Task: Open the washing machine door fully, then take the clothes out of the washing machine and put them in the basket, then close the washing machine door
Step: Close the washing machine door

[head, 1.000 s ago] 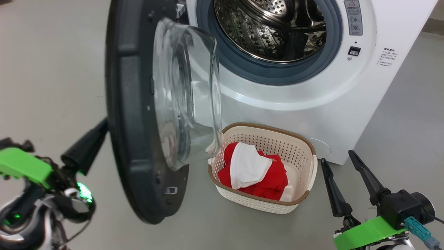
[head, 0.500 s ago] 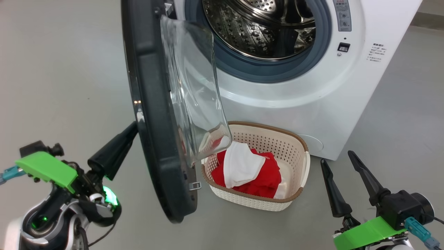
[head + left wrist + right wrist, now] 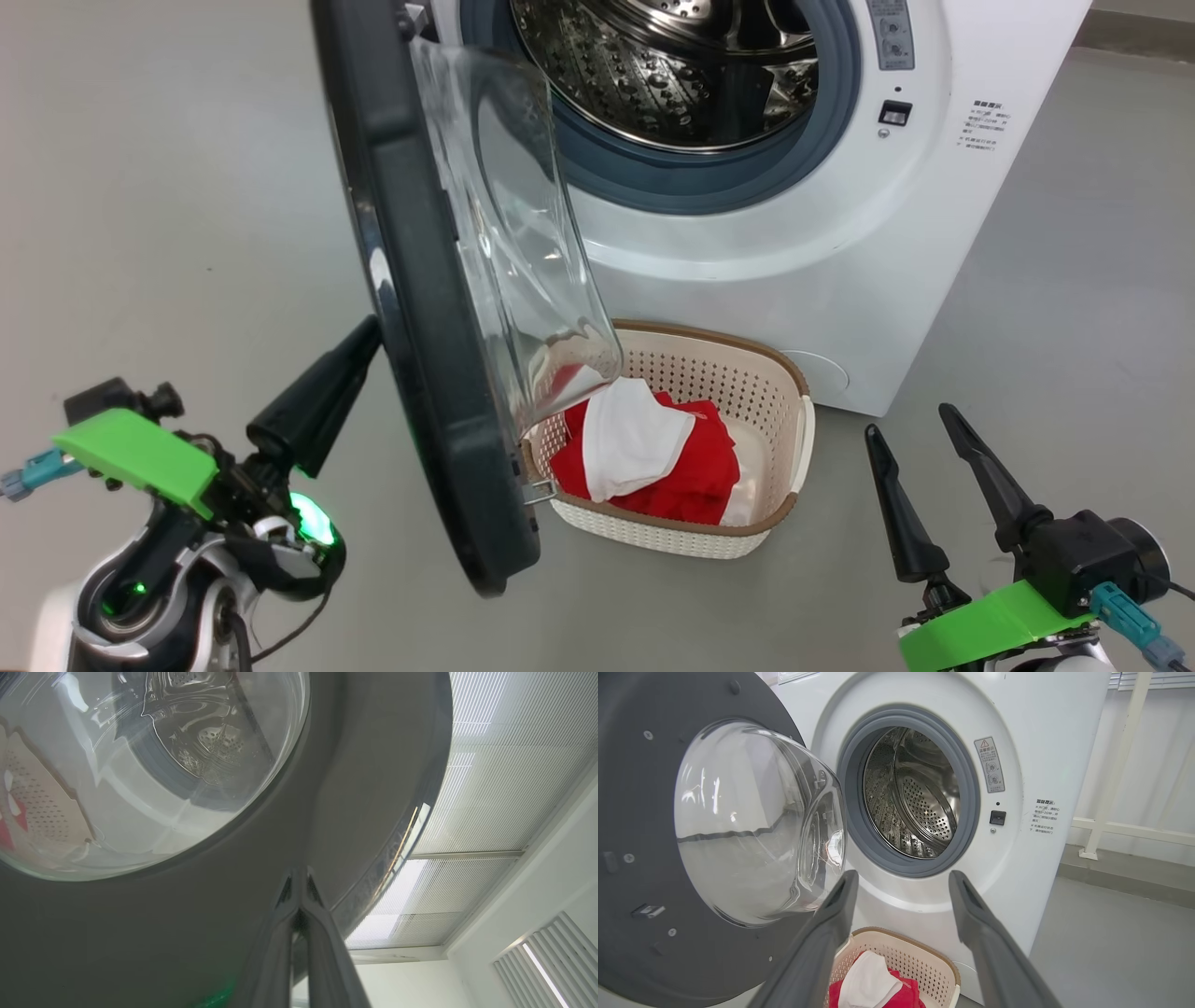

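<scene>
Smooth grey floor (image 3: 140,187), a big white boxy washing machine (image 3: 840,280), its round black-rimmed door (image 3: 411,280) with bulging glass bowl standing part open.
The left gripper (image 3: 299,873), fingers pressed together on nothing, tips against the door's glossy outer face; the right gripper (image 3: 907,422), spread wide and empty, near the cream perforated plastic basket (image 3: 653,534) of soft red and white clothes (image 3: 691,485).

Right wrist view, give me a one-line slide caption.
Open right end effector faces the washer drum, door open, red and white clothes in the basket below.
</scene>
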